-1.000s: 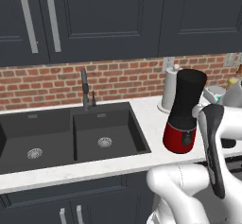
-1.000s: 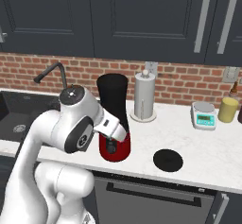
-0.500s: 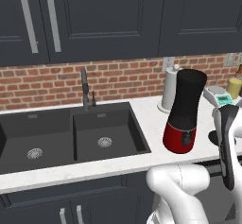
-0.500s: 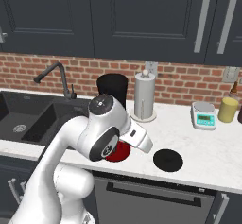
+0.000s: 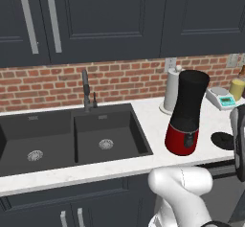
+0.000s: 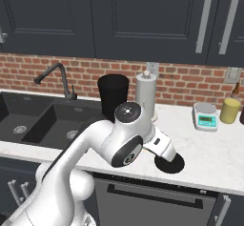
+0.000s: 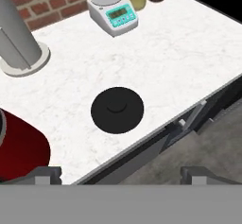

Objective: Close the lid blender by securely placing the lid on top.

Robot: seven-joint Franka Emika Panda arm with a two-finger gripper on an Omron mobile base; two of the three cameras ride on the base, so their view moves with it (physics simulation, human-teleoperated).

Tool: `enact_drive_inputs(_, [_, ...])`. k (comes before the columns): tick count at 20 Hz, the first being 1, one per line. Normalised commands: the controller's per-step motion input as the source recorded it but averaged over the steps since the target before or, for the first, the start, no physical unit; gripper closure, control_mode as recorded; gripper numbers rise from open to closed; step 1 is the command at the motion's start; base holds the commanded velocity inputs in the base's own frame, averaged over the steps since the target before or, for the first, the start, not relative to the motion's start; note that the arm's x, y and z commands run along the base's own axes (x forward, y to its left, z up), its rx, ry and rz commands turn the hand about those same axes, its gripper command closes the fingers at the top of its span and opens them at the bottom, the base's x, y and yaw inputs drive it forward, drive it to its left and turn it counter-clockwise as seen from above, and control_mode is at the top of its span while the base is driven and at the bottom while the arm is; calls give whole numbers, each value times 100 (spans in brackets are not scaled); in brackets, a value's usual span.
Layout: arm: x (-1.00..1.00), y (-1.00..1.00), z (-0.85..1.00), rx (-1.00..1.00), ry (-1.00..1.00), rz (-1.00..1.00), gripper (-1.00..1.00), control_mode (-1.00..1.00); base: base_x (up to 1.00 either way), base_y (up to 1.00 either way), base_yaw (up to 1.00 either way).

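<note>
Tool (image 7: 120, 171): fingertips stand far apart at the bottom of the hand view, nothing between them. Spread wide and empty. It hangs over the front edge of the tabletop (image 7: 189, 43), looking down and forward.

Lid (image 7: 117, 109): flat on the white marble tabletop, close to the front edge, dome side up with a small dimple in the middle. It sits ahead of the tool, roughly centred between the two fingertips but clear of them, no contact. In the right base view the lid (image 6: 172, 164) peeks out from under the arm's wrist. In the left base view it (image 5: 223, 140) lies to the right of the blender, near but apart.

Blender (image 5: 188, 112): upright on the tabletop, red base down, black jar open at the top with no cap on it. Its red base (image 7: 19, 152) shows at the lower left of the hand view, just beside the lid. Judgement: the lid lies loose beside the appliance, ready to be picked and carried up to the jar mouth; the wide fingers suit a straddle of its rim.

Further back: paper-towel roll (image 6: 146, 95) stands behind the blender against the brick wall. A small kitchen scale (image 7: 113, 12) and a yellow jar (image 6: 230, 110) sit toward the back right. The sink (image 5: 72, 137) lies well off to the left.

Judged step: approach, grasp not yet made.
</note>
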Motion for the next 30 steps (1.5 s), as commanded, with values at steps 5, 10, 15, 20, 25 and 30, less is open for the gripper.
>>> enact_drive_inputs(5, [15, -12, -5, 5, 0, 1, -100, -100, 0, 0, 0])
enact_drive_inputs(10, [26, -2, -18, 3, 1, 12, -100, -100, 0, 0, 0])
enact_drive_inputs(15, [27, -10, -25, 1, 5, 18, -100, -100, 0, 0, 0])
enact_drive_inputs(20, [16, -26, -26, 0, 1, 15, -100, -100, 0, 0, 0])
enact_drive_inputs(25, [12, -30, -21, 0, 2, 8, -100, -100, 0, 0, 0])
enact_drive_inputs(30, [18, -5, -18, 0, 11, 3, -100, -100, 0, 0, 0])
